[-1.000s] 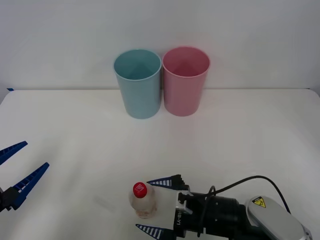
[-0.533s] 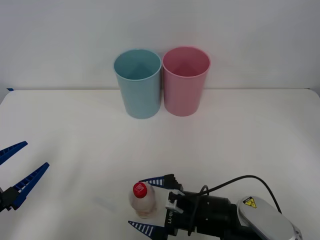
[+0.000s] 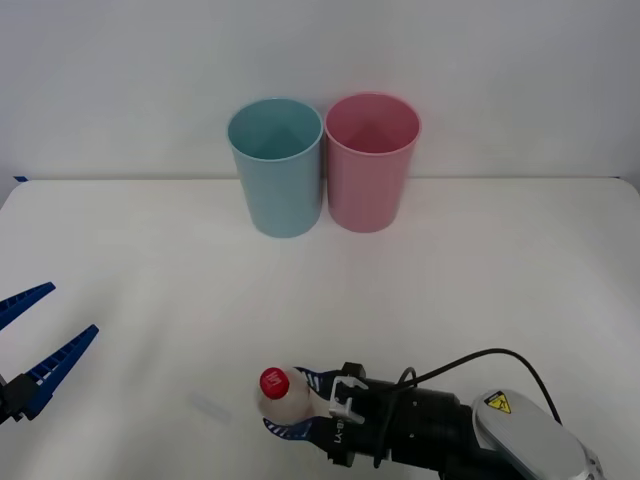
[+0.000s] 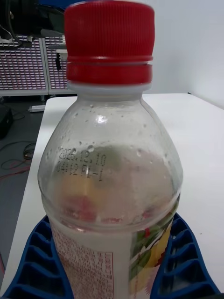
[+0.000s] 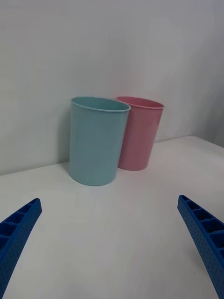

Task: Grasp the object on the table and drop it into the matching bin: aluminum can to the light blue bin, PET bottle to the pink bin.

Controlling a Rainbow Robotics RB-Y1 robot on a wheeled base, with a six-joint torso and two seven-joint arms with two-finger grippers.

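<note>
Right wrist view: right hand clamps the PET bottle, printed "2026.12.10"; left hand wide.

Lab or robot test room. Plain white table against bare white wall, upper half of front frame. In right wrist frame, upper left: rack-like panels with grid pattern, cables on grey floor at left edge.

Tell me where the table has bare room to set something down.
Bare table runs between the light blue bin and pink bin at the back and the PET bottle up front. It is crowded around the right gripper, shut on the bottle.
</note>
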